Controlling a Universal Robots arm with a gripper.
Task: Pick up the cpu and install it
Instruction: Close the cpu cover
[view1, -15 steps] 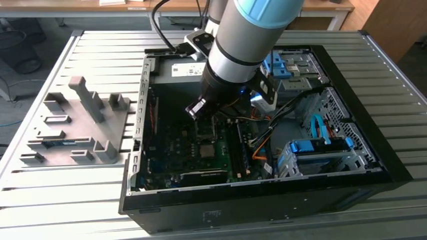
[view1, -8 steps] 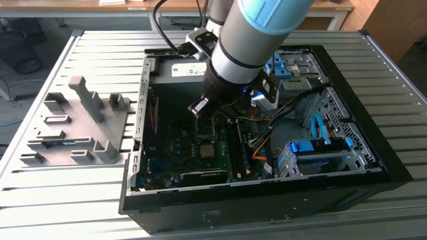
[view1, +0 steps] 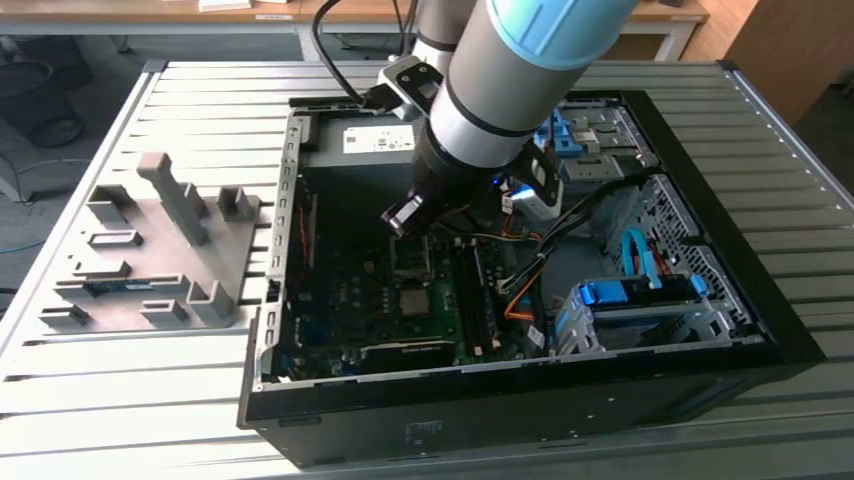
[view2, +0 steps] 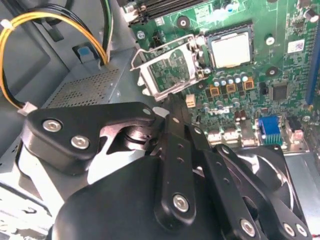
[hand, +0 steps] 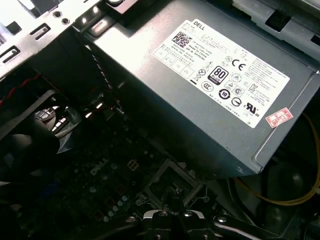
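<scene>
Gripper (view2: 172, 102) jaws pressed together, nothing visible between them. Tip sits low inside the PC case (view1: 534, 400), over the motherboard (view2: 280, 70) and just beside the flipped-open socket load plate (view2: 167, 72); cannot tell if it touches plate or board. The cpu (view2: 231, 50) is not in the gripper: the dull silver square lies flat in its socket frame, just past the open plate from the fingertips (view2: 176, 117). In the exterior view the cpu (view1: 418, 303) shows as a small grey square mid-board, with the gripper (view1: 404, 218) above it on the power-supply side. In the first wrist view the gripper (hand: 172, 216) hangs near the grey power-supply box (hand: 165, 115). That box carries a white label (hand: 225, 70) with black print, a square code and a row of round marks, plus a small red sticker (hand: 278, 118) at its corner. A small white label (view2: 295, 46) is on the board too. Yellow wires (view2: 30, 25) loop off beside the box. Blue drive caddy (view1: 641, 292) at the exterior view's right. Grey parts fixture (view1: 147, 250) on the slatted table (view1: 134, 400) at the exterior view's left, holding a thin blue-green stick (view1: 114, 287).
</scene>
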